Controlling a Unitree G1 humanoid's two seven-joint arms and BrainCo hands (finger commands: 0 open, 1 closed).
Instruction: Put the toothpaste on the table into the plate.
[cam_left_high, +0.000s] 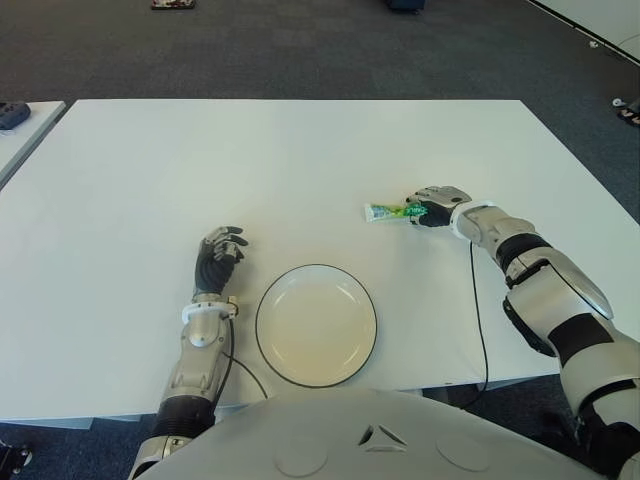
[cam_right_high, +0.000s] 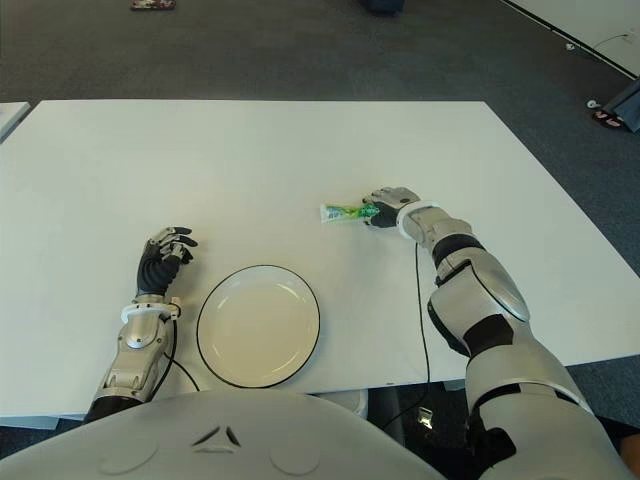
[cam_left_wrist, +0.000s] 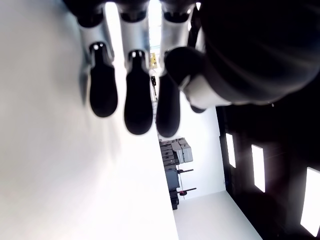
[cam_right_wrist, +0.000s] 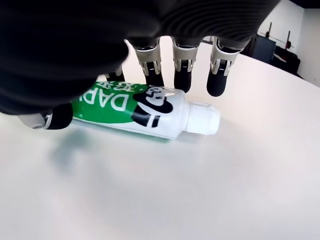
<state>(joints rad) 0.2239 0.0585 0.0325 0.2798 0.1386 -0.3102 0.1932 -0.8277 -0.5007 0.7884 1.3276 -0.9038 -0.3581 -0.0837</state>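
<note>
A green and white toothpaste tube (cam_left_high: 385, 211) lies flat on the white table (cam_left_high: 300, 150), right of centre, its white cap (cam_right_wrist: 202, 119) pointing toward my right arm. My right hand (cam_left_high: 432, 205) is cupped over the tube's cap end. In the right wrist view its fingers (cam_right_wrist: 180, 65) reach down behind the tube (cam_right_wrist: 135, 111) and the thumb (cam_right_wrist: 50, 117) sits on the near side, not clamped. The white plate with a dark rim (cam_left_high: 262, 325) stands near the table's front edge, with nothing in it. My left hand (cam_left_high: 218, 255) shows just left of the plate, fingers (cam_left_wrist: 137, 100) relaxed and holding nothing.
A black cable (cam_left_high: 480, 320) runs from my right wrist over the table's front edge. A second white table's corner (cam_left_high: 25, 125) shows at the far left. Dark carpet lies beyond the table's far edge.
</note>
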